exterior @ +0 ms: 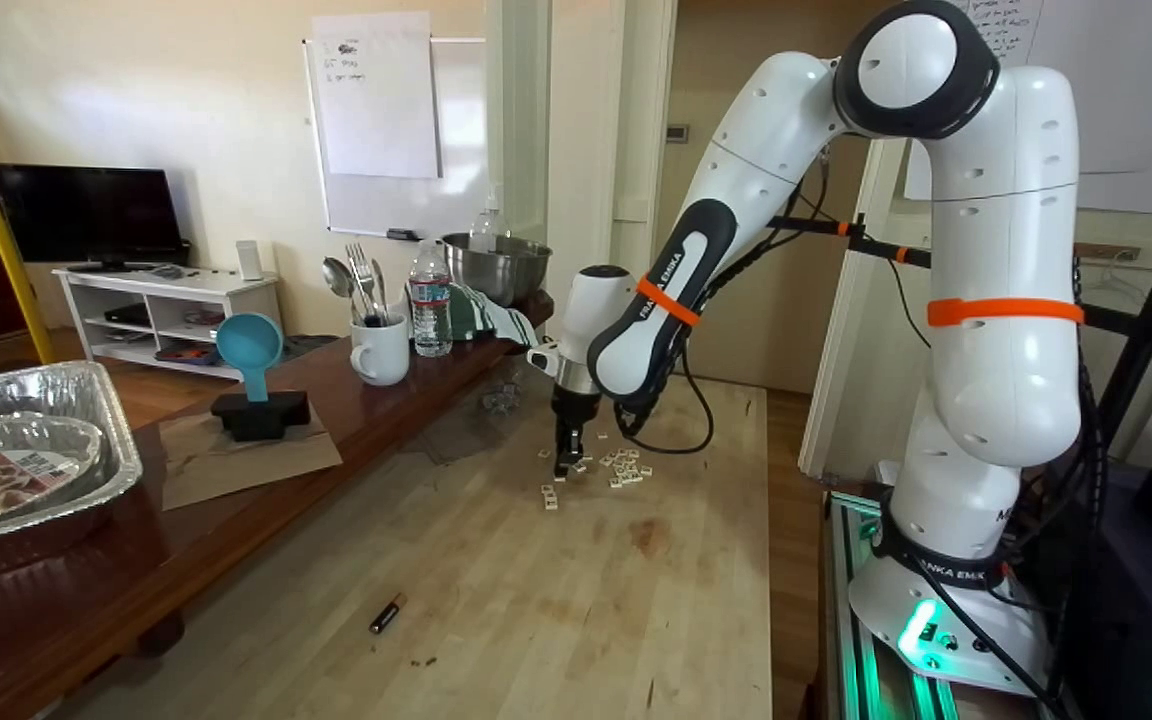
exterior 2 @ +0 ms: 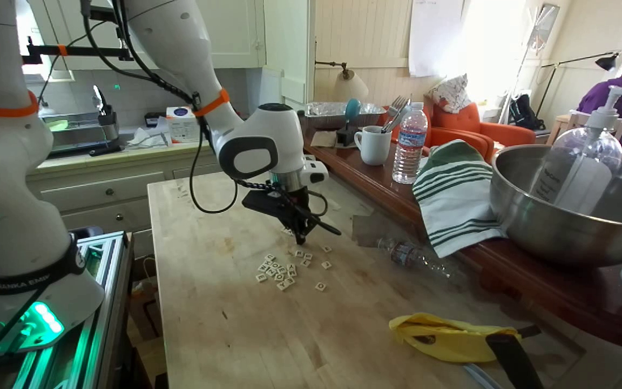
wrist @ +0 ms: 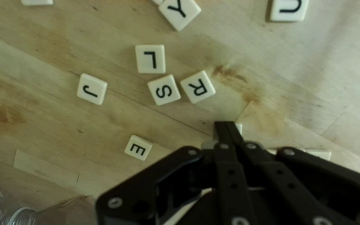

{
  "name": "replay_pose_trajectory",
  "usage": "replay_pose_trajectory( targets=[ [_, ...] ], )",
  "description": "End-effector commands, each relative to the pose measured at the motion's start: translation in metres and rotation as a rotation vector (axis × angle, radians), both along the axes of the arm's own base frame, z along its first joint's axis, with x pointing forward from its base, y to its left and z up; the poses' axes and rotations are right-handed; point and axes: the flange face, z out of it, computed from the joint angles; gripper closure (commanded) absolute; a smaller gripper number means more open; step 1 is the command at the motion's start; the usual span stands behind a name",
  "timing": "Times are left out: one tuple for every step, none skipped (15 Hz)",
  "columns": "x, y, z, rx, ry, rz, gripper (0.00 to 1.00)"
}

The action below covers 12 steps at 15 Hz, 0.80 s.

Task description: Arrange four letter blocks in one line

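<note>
Small cream-white letter blocks lie scattered on the wooden table. In the wrist view I read E [wrist: 138, 147], J [wrist: 92, 89], L [wrist: 150, 59], S [wrist: 164, 89], R [wrist: 197, 87], Y [wrist: 180, 12] and U [wrist: 289, 9]. A block [wrist: 239, 129] sits mostly hidden behind my fingertips. Another block [wrist: 319, 153] lies partly covered to their right, beside a further covered one. My gripper [wrist: 225, 125] points down with its fingers shut together, nothing visible between them. In both exterior views the gripper [exterior: 562, 470] [exterior 2: 300, 241] is low at the table among the blocks; contact is unclear.
A clear plastic bottle [exterior 2: 413, 256] lies beside the raised dark wooden ledge [exterior 2: 365, 167]. A yellow pouch [exterior 2: 446, 337] lies on the table. A battery [exterior: 387, 613] lies toward an exterior camera. A mug [exterior: 380, 350] and steel bowl [exterior 2: 575, 227] stand on the ledge.
</note>
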Motion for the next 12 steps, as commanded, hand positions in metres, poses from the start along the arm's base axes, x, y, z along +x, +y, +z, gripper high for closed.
replay_pose_trajectory(
  targets=[
    [0.0033,0.0101,-0.0207,0.008,0.018,-0.008,1.00],
    [0.0038,0.0116,-0.0210,0.010,0.018,-0.008,1.00],
    [0.0042,0.0127,-0.0212,0.011,0.018,-0.008,1.00],
    [0.0044,0.0139,-0.0213,0.012,0.018,-0.009,1.00],
    [0.0046,0.0149,-0.0215,0.014,0.019,-0.011,1.00],
    [0.0046,0.0158,-0.0216,0.015,0.021,-0.012,1.00],
    [0.0044,0.0165,-0.0224,0.018,0.025,-0.013,1.00],
    [0.0042,0.0170,-0.0229,0.019,0.025,-0.014,1.00],
    [0.0040,0.0177,-0.0232,0.019,0.025,-0.015,1.00],
    [0.0040,0.0182,-0.0233,0.020,0.024,-0.017,1.00],
    [0.0042,0.0183,-0.0233,0.021,0.024,-0.022,1.00],
    [0.0045,0.0182,-0.0233,0.023,0.024,-0.032,1.00]
  ],
)
